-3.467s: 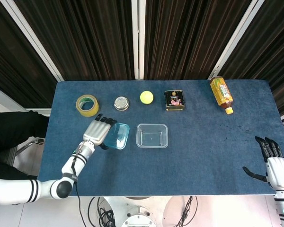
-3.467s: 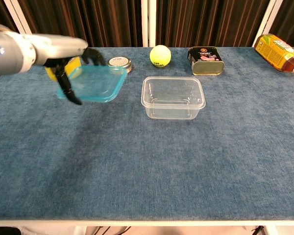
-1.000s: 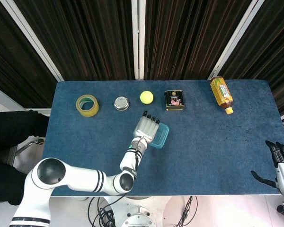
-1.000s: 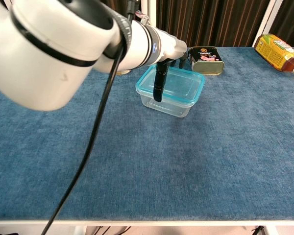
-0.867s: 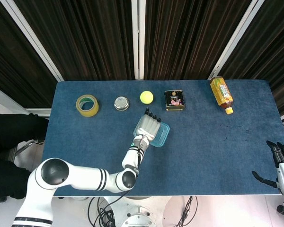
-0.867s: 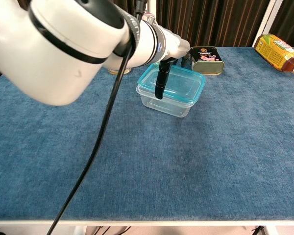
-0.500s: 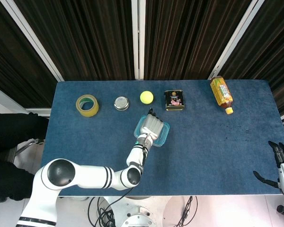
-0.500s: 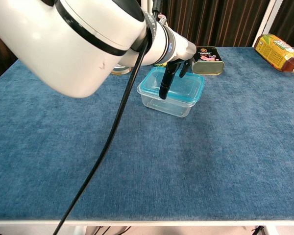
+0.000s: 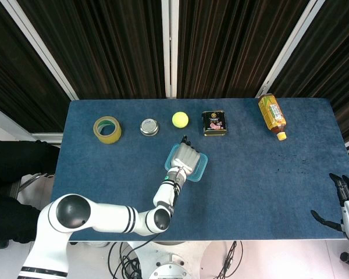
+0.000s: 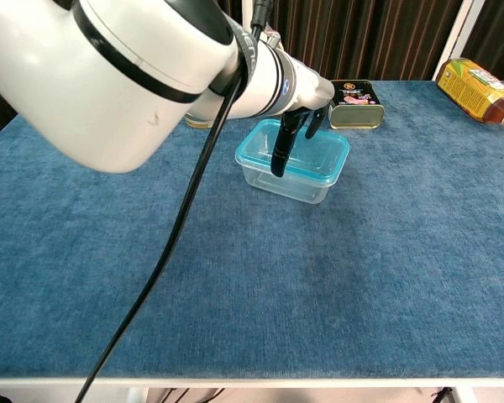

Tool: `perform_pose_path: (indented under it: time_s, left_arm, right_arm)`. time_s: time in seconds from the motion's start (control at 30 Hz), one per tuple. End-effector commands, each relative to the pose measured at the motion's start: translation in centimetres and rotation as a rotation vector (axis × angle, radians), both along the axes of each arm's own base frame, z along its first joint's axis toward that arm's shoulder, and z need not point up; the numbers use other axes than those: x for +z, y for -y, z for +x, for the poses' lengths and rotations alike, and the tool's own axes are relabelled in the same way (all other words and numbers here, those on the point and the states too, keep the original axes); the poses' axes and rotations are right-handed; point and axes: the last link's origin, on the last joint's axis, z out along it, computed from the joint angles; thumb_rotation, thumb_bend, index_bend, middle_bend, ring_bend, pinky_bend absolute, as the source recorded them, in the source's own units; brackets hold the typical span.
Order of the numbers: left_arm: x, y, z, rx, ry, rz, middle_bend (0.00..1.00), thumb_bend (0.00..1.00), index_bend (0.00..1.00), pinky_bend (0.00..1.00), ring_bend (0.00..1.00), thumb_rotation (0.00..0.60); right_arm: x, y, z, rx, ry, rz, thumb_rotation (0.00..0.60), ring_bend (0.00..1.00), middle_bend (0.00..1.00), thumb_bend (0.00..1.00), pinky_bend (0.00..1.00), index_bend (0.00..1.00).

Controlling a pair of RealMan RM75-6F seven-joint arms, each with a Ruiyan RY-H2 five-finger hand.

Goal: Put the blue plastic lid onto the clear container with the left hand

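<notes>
The blue plastic lid lies on top of the clear container in the middle of the blue table. It looks slightly tilted, not pressed flat. My left hand is over the lid and covers most of it in the head view. In the chest view its thumb reaches down the lid's near rim and the fingers sit at the far side, so it still holds the lid. My right hand hangs off the table's near right corner, fingers apart, holding nothing.
Along the far edge stand a yellow tape roll, a small metal tin, a tennis ball, a dark can and a tea bottle on its side. The can is just behind the container.
The left hand carried the lid from the left over to the container and lowered it on. In the last half second the lid settled a little; the hand barely moved.
</notes>
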Motion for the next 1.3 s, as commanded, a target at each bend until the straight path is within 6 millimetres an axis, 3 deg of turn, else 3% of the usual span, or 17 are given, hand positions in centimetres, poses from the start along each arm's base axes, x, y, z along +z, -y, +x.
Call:
perform_pose_path:
  time_s: [0.03, 0.13, 0.23, 0.33, 0.43, 0.67, 0.87, 1.3]
  left_arm:
    - [-0.1, 0.1, 0.0, 0.000, 0.002, -0.002, 0.26, 0.05, 0.29, 0.05, 0.11, 0.600]
    - [0.1, 0.1, 0.0, -0.006, 0.000, 0.008, 0.26, 0.05, 0.28, 0.05, 0.11, 0.600]
    - [0.4, 0.2, 0.0, 0.006, 0.009, 0.010, 0.23, 0.05, 0.19, 0.05, 0.09, 0.600]
    - [1.2, 0.4, 0.2, 0.008, 0.043, 0.004, 0.16, 0.05, 0.11, 0.05, 0.04, 0.600]
    - [2.1, 0.8, 0.0, -0.013, 0.084, 0.005, 0.12, 0.05, 0.09, 0.04, 0.02, 0.600]
    - [4.3, 2.4, -3.3, -0.030, 0.140, -0.017, 0.15, 0.00, 0.19, 0.03, 0.02, 0.600]
    - [4.2, 3.6, -6.1, -0.034, 0.139, -0.042, 0.18, 0.00, 0.22, 0.03, 0.02, 0.600]
    - [4.0, 4.0, -7.3, -0.024, 0.114, -0.034, 0.19, 0.00, 0.23, 0.03, 0.02, 0.600]
  right_arm:
    - [0.0, -0.1, 0.0, 0.001, -0.001, -0.001, 0.600, 0.00, 0.10, 0.08, 0.05, 0.00]
    - [0.1, -0.2, 0.0, -0.001, -0.001, -0.003, 0.600, 0.00, 0.10, 0.08, 0.05, 0.00]
    - [0.2, -0.2, 0.1, 0.001, -0.003, -0.005, 0.600, 0.00, 0.10, 0.08, 0.05, 0.00]
    - [0.3, -0.2, 0.1, 0.005, -0.005, -0.007, 0.600, 0.00, 0.10, 0.08, 0.05, 0.00]
    - [0.3, -0.2, 0.2, 0.010, -0.005, -0.007, 0.600, 0.00, 0.10, 0.08, 0.05, 0.00]
    - [0.2, 0.1, 0.4, 0.027, -0.003, -0.001, 0.600, 0.00, 0.09, 0.08, 0.05, 0.00]
    - [0.0, 0.3, 0.7, 0.039, -0.002, 0.006, 0.600, 0.00, 0.09, 0.08, 0.05, 0.00]
    - [-0.1, 0.3, 0.9, 0.037, -0.005, 0.008, 0.600, 0.00, 0.09, 0.08, 0.05, 0.00]
